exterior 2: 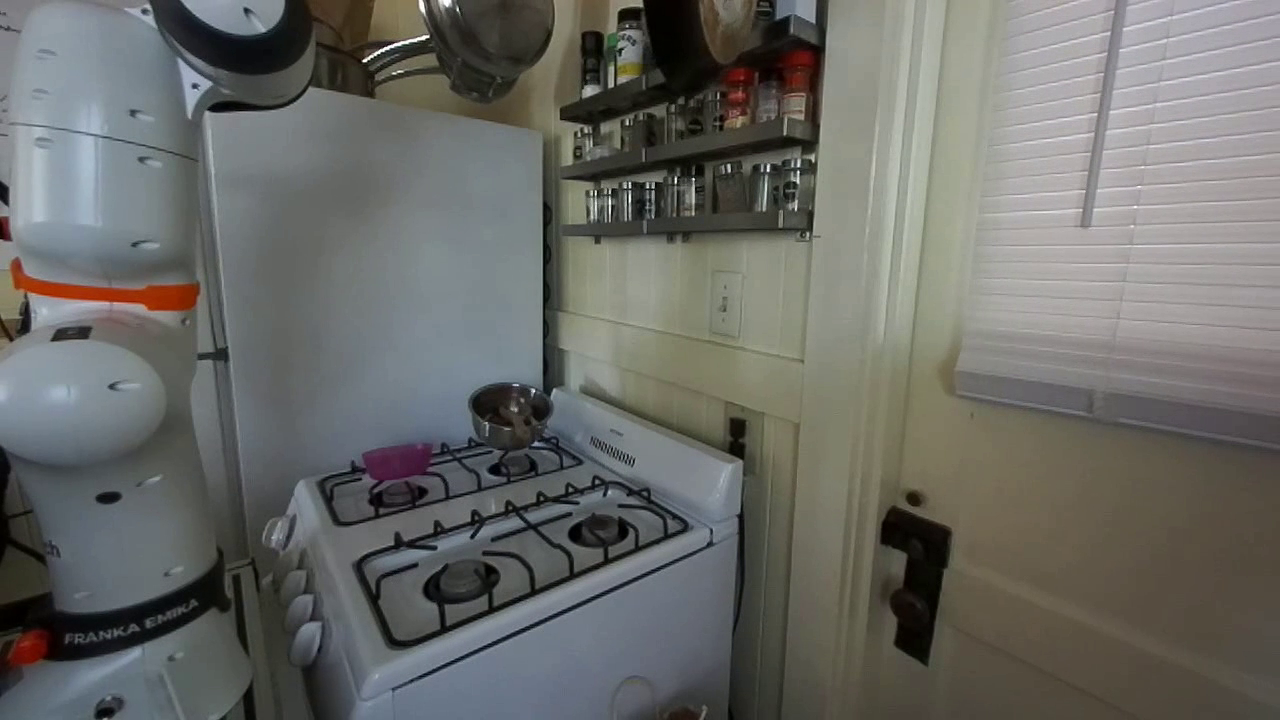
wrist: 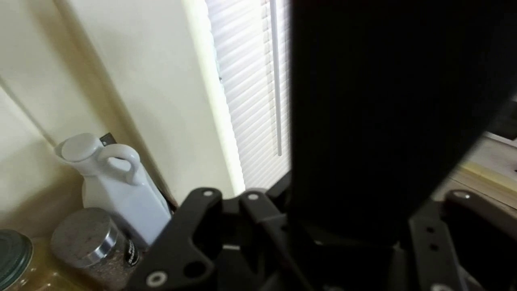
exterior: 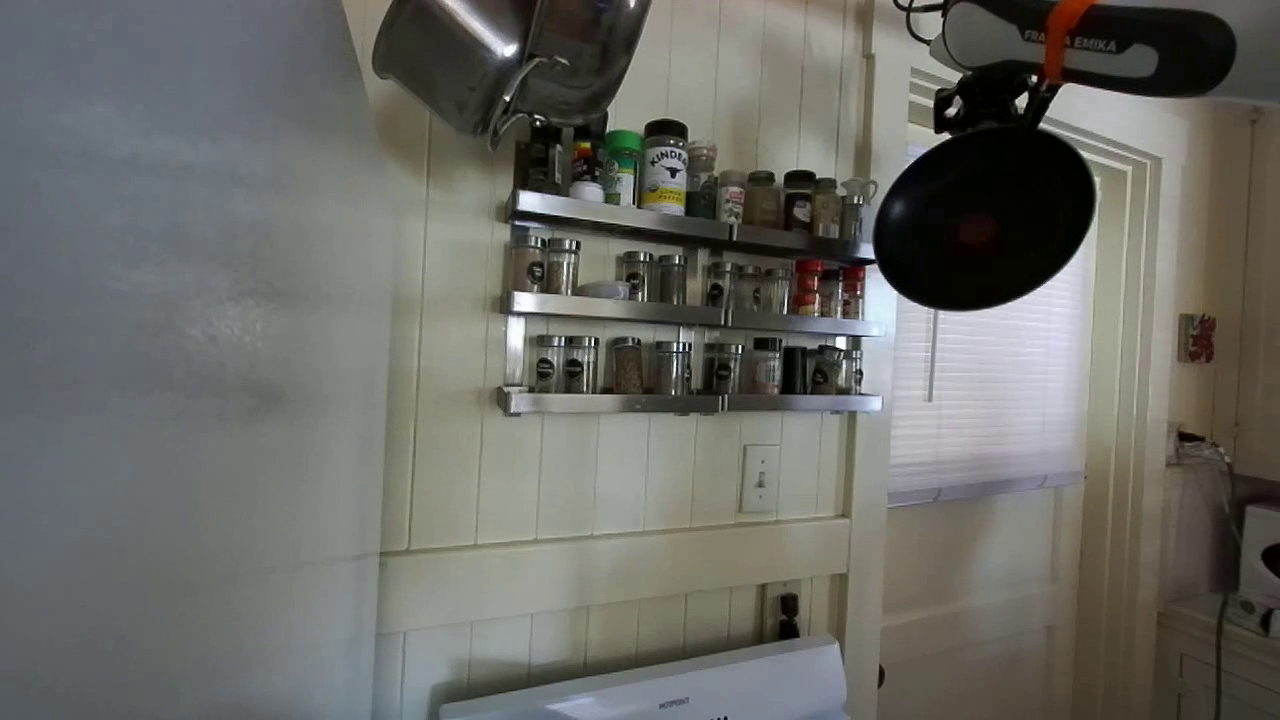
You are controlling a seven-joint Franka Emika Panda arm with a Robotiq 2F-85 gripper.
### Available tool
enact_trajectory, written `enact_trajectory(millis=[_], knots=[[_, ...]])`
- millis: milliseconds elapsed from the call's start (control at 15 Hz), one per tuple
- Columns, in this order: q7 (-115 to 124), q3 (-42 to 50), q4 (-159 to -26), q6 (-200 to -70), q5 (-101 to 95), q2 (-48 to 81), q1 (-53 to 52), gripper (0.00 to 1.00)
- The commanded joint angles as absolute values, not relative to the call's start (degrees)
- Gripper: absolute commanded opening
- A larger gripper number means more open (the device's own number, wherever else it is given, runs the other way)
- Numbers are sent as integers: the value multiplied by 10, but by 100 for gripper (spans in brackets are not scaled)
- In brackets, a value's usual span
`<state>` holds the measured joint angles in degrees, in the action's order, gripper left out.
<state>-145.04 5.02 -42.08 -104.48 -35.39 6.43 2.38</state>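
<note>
The gripper (exterior: 985,105) is judged to be clamped on the pan (exterior: 985,215), which is held aloft with no other support shown; the contact itself is too dark to be made out in the wrist view. The pan is tilted, and in both exterior views part of the top shelf (exterior: 620,208) is overlapped by it; whether the two are touching cannot be told. Small, slow wrist turns are advised, since the weight is probably carried off to one side of the grip and twisting could follow. The rim is best kept off the shelf's end, where the white jug (wrist: 133,202) and a lidded jar (wrist: 95,244) could be knocked. Much of the wrist view is blocked, probably by the pan, so clearance is better judged from outside. Farther off, blinds (exterior: 990,400) are hung on the door (exterior 2: 1010,560), and metal pots (exterior: 450,60) are seen high beyond the shelf's opposite end. Well below, a pink bowl (exterior 2: 400,460) and a saucepan (exterior 2: 510,425) are set on the stove (exterior 2: 560,650), with the fridge (exterior 2: 390,270) behind.
</note>
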Motion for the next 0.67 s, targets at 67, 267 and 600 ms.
enact_trajectory(millis=[67, 267, 600], knots=[[-1447, 47, -389, -1041, -355, 70, 21, 66], [-1442, 48, -386, -1043, -363, 70, 19, 88], [-1429, 43, -390, -1068, -392, 67, 10, 100]])
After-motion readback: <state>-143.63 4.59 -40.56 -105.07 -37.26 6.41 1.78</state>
